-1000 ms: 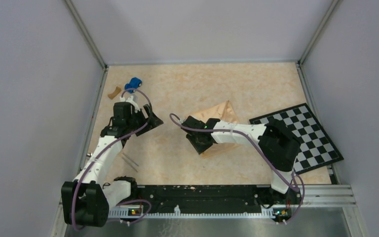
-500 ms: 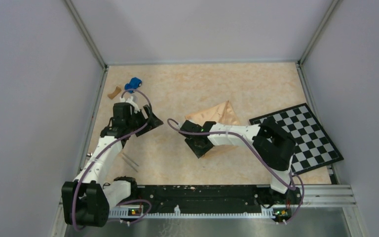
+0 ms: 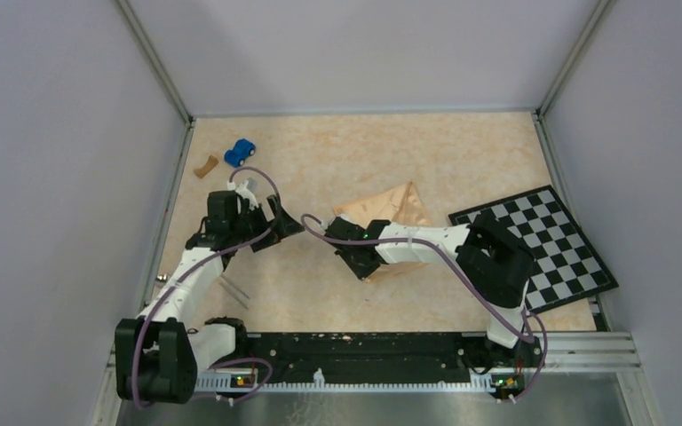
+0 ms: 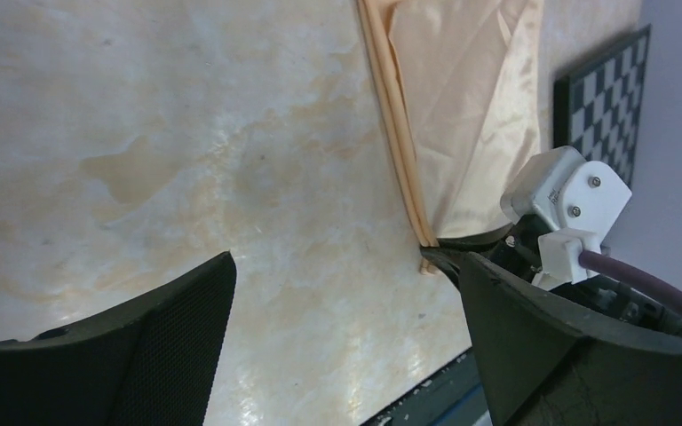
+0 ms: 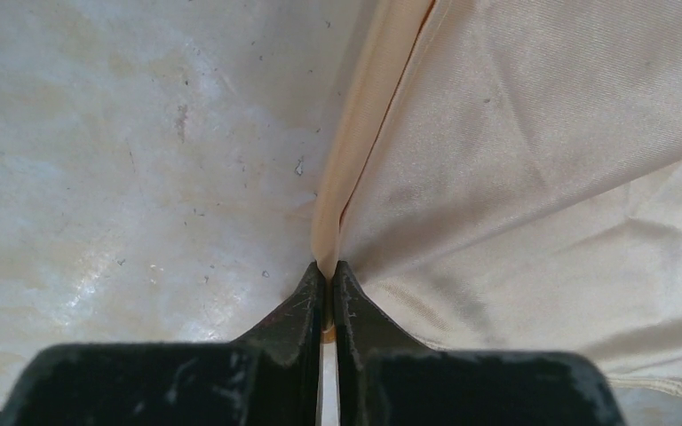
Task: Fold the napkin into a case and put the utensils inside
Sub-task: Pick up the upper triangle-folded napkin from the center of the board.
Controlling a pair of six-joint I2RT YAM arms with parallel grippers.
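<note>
The napkin point(image 3: 393, 206) lies folded in the middle of the table as a tan-orange sheet with a doubled edge. My right gripper point(image 3: 364, 264) is shut on that folded edge at its near corner; the right wrist view shows the cloth point(image 5: 542, 177) pinched between my closed fingertips point(image 5: 329, 277). My left gripper point(image 3: 289, 222) is open and empty, just left of the napkin point(image 4: 462, 115), with bare table between its fingers point(image 4: 142, 346). The utensils point(image 3: 233, 291) lie thin and silvery near the left arm.
A blue toy car point(image 3: 241, 152) and a small brown scrap point(image 3: 204, 165) sit at the far left. The checkerboard point(image 3: 542, 244) lies at the right and shows in the left wrist view point(image 4: 613, 98). Walls close in three sides.
My left gripper has moved right and nearer, away from the blue car and toward the napkin's left edge. My right gripper has just closed on the napkin.
</note>
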